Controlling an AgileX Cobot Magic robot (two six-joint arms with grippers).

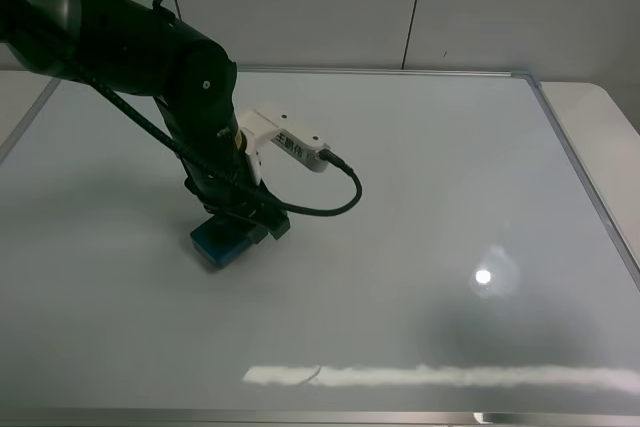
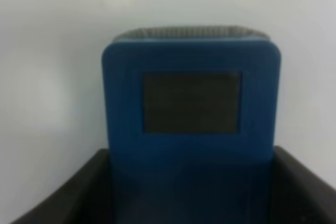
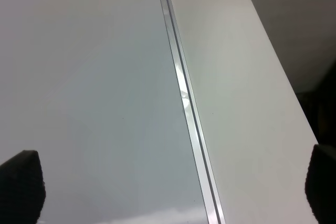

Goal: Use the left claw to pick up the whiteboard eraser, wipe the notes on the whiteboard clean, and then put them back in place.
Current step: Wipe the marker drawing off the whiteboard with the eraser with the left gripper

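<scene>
The whiteboard (image 1: 400,177) lies flat and fills most of the exterior high view, with its silver frame around it. My left claw (image 1: 243,223) stands over the board's left-middle part and is shut on the whiteboard eraser (image 1: 217,245), whose underside rests on the board. In the left wrist view the teal-blue eraser (image 2: 191,103) with a dark square patch sits between the two black fingers (image 2: 63,198). No black notes show on the board. My right gripper (image 3: 170,190) is open over the board's silver frame (image 3: 184,98); it is out of the exterior high view.
A white tabletop (image 1: 600,117) runs along the board's right side and shows in the right wrist view (image 3: 236,77). Lamp glare forms a bright streak (image 1: 440,377) near the board's front edge and a spot (image 1: 484,276). A grey wall stands behind.
</scene>
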